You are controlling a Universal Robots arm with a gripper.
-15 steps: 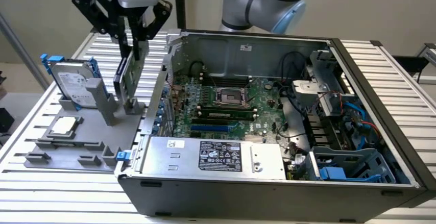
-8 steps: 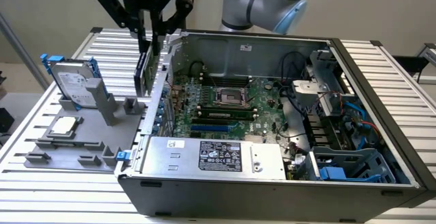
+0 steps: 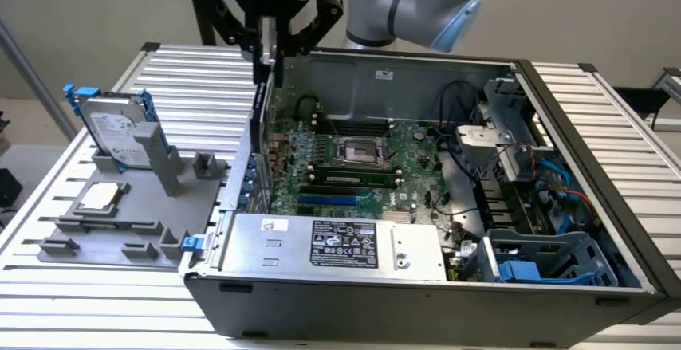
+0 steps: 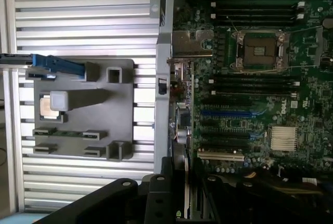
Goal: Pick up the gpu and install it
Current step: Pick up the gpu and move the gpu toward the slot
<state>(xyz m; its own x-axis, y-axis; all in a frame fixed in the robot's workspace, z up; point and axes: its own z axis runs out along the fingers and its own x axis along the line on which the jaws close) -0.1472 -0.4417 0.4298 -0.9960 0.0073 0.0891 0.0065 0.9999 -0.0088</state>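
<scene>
Gripper: the black 2-fingered gripper (image 3: 270, 45) hung above the open grey steel computer case (image 3: 426, 298), over the case wall on the exterior view's left, clamped tight on the top edge of the card.
Gpu: the thin green-and-dark expansion card with a silver end bracket (image 3: 258, 111) hung upright and edge-on from the gripper, just inside that case wall. Whether its lower edge touched anything in the case could not be told.
Hold: the upright grip by the top edge probably left the connector edge free and pointing down at the slots, with the bracket end next to the case wall where it would fasten.
Board: the green motherboard (image 3: 352, 159) lay flat on the case floor, and its long blue slot (image 3: 330, 201) faced up with nothing in it.
Holder: a grey plastic fixture (image 3: 64, 246) sat on the ribbed metal desk (image 3: 191, 79) outside the case.
Other parts: in that fixture, 1 silver hard drive with blue side rails (image 3: 112, 131) stood upright and 1 small square silver CPU chip (image 3: 98, 197) lay flat, both well apart from the case.
</scene>
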